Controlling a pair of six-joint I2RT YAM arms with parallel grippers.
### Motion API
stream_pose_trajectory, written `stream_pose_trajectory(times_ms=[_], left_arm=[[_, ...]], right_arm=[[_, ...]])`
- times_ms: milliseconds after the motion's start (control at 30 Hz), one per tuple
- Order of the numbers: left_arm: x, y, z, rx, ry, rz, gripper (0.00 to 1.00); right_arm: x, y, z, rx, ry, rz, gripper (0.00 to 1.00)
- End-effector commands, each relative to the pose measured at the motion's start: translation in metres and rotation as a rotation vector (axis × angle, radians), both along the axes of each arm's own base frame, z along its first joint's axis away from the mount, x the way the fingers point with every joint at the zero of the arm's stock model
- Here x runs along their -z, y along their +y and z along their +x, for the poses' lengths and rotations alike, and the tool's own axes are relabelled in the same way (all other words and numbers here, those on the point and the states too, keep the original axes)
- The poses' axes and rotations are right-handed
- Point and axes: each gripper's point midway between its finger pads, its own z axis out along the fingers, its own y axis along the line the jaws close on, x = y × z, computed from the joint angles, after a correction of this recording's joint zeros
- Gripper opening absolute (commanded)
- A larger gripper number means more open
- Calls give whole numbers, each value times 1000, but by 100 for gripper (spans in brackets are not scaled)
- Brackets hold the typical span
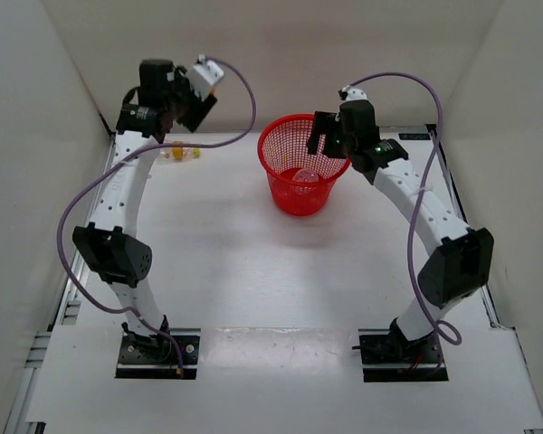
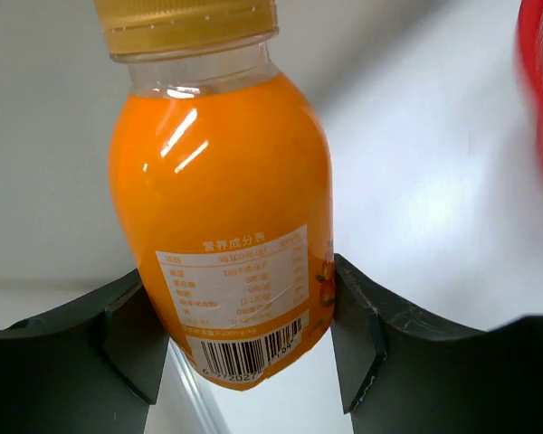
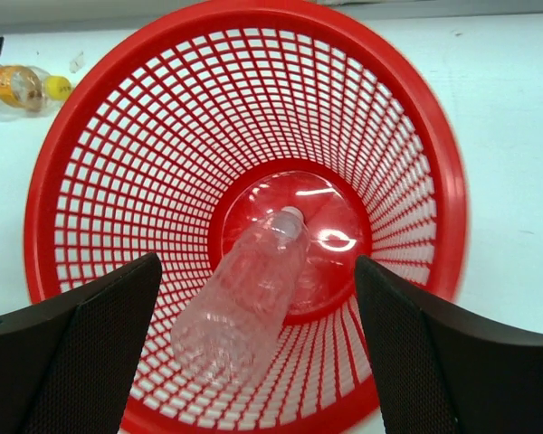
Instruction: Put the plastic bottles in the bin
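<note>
Upper left of the top view, my left gripper (image 2: 250, 336) clamps the stubby orange bottle (image 2: 222, 208). Just below it, a small clear bottle (image 1: 182, 154) lies on the table (image 1: 253, 271). Right of centre, my right gripper (image 3: 256, 271) hangs open over the red bin (image 3: 416, 136), with the slim clear bottle (image 3: 240, 312) lying inside.

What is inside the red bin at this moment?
One clear bottle lies slanted in the bin, neck toward the solid base. No other bottle shows inside. The right fingers cover only parts of the wall at lower left and lower right, so those parts are unseen.

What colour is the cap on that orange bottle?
Golden yellow: the bottle cap shows best in the left wrist view.
</note>
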Motion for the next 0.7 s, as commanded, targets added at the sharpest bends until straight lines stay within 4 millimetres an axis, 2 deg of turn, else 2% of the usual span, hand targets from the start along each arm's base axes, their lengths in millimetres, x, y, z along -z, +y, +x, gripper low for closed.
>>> stream_pose_trajectory(times_ms=[0,33,67,100,133,167,200,233,267,300,333,367,400,433,467,500,533,567,600,633,667], left_arm=[[-81,-92,-17,201,-127,-225,10],[-86,-112,-12,235,-146,-232,10],[-88,-130,-13,269,-156,-238,11],[-84,-147,-16,299,-146,-239,11],[-69,-179,-22,353,-121,-238,11],[-61,-193,-24,377,-109,-237,11],[-56,-206,-25,399,-108,-239,11],[-47,-224,-33,418,-74,-258,11],[-29,-236,-28,423,-42,-259,11],[-26,-243,-29,429,-33,-267,11],[-12,-251,-27,432,-4,-265,13],[-12,-258,-33,447,-2,-265,14],[-6,-257,-28,422,2,-253,16],[-5,-261,-31,415,13,-267,20],[1,-261,-32,407,33,-271,38],[7,-260,-31,392,48,-273,50],[8,-259,-33,387,59,-277,61],[27,-258,-33,364,105,-273,69],[21,-255,-39,358,106,-286,79],[26,-253,-40,341,123,-287,86],[34,-255,-50,345,151,-283,93]], right_arm=[[-32,-23,-11,83,-88,14,90],[-23,-29,-14,110,-72,3,90],[-22,-37,-17,154,-75,0,90],[-31,-48,-24,198,-82,39,90],[-35,-57,-27,229,-87,58,90],[-28,-64,-34,248,-73,69,90],[-46,-74,-44,275,-118,105,90],[-50,-84,-49,304,-130,114,90],[-55,-92,-53,333,-156,114,90],[-62,-103,-62,357,-180,120,90],[-65,-112,-66,375,-194,110,90],[-68,-115,-70,380,-205,104,90],[-75,-125,-76,398,-229,102,90],[-73,-127,-79,391,-231,83,90],[-80,-128,-83,391,-248,93,90],[-72,-129,-85,387,-231,73,90],[-77,-130,-88,388,-244,81,90],[-76,-131,-90,383,-244,69,90],[-76,-132,-90,383,-244,69,90],[-71,-132,-90,383,-236,64,90],[-71,-135,-89,392,-237,63,90]])
